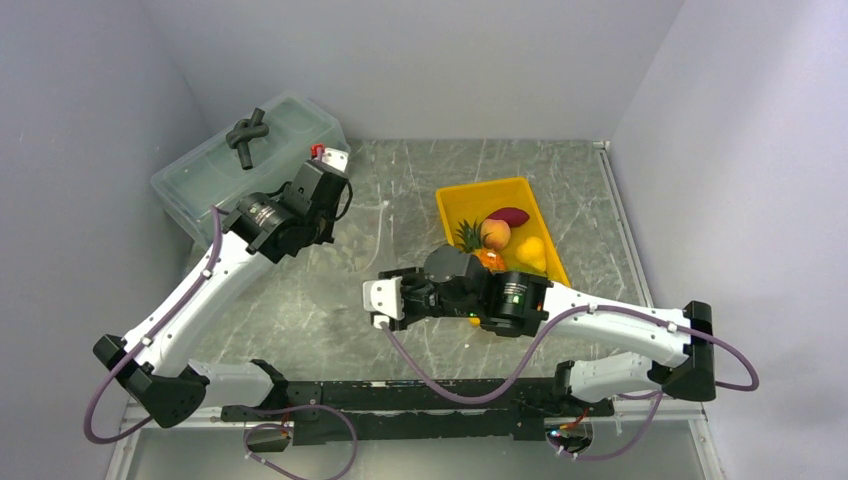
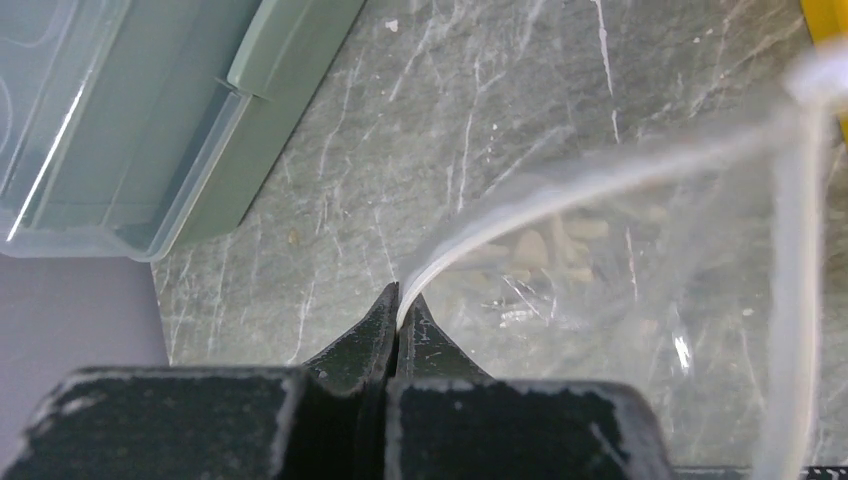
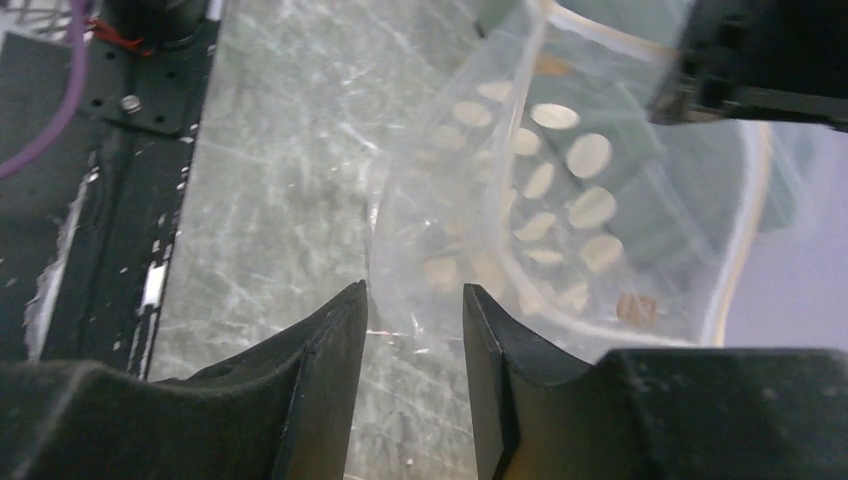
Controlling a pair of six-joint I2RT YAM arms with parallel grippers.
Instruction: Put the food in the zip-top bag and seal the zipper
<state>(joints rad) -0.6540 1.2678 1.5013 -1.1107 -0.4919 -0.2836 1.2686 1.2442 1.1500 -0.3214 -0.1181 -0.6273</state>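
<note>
no legible text, label, brand or number in any view. the zip-top bag carries one small reddish mark near its edge, too blurred to read.

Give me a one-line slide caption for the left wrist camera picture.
Left gripper pinching the rim of the clear zip-top bag over the marbled table, translucent box at upper left.
</note>
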